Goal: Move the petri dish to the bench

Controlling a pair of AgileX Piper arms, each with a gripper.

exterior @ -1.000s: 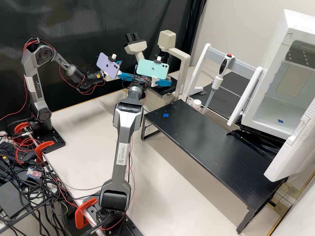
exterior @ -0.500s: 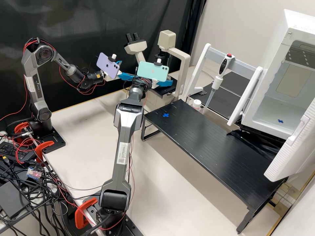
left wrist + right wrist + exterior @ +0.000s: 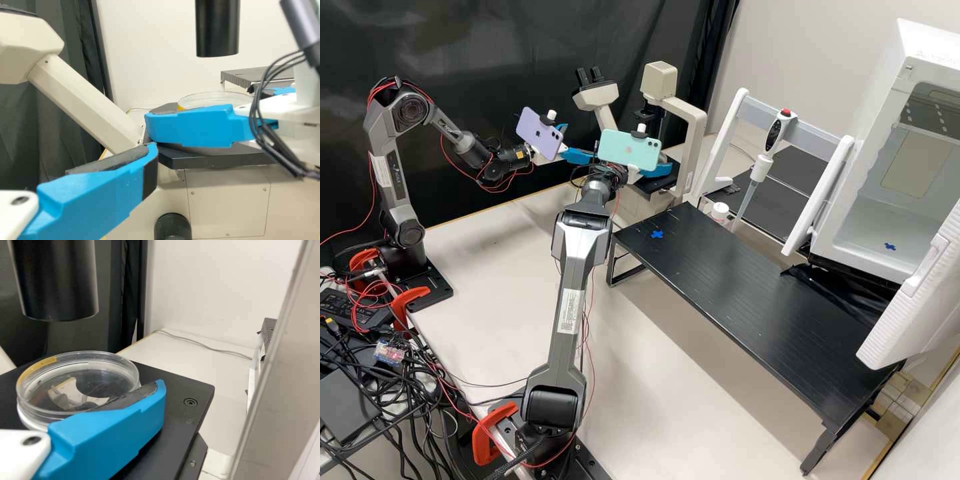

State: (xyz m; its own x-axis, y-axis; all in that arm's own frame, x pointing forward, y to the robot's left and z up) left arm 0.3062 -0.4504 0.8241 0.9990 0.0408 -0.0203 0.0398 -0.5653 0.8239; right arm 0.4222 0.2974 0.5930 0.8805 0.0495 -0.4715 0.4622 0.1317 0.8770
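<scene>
High view: left claw (image 3: 581,145) at eleven o'clock, right claw (image 3: 666,163) at twelve, both gaping, the right beside the stage's (image 3: 172,402) clear dish (image 3: 80,382).

From where I stood, the pale tabletop (image 3: 487,267) bore the microscope (image 3: 698,133), the long black bench (image 3: 747,287) and the arms' dark base plates (image 3: 430,288). A blue cross (image 3: 657,234) lay near one end of the black bench, while the petri dish (image 3: 75,385) sat on the microscope's black stage (image 3: 175,385)

Bright light lays soft shadows on the bench (image 3: 480,267) and glints off the dish (image 3: 87,385).
</scene>
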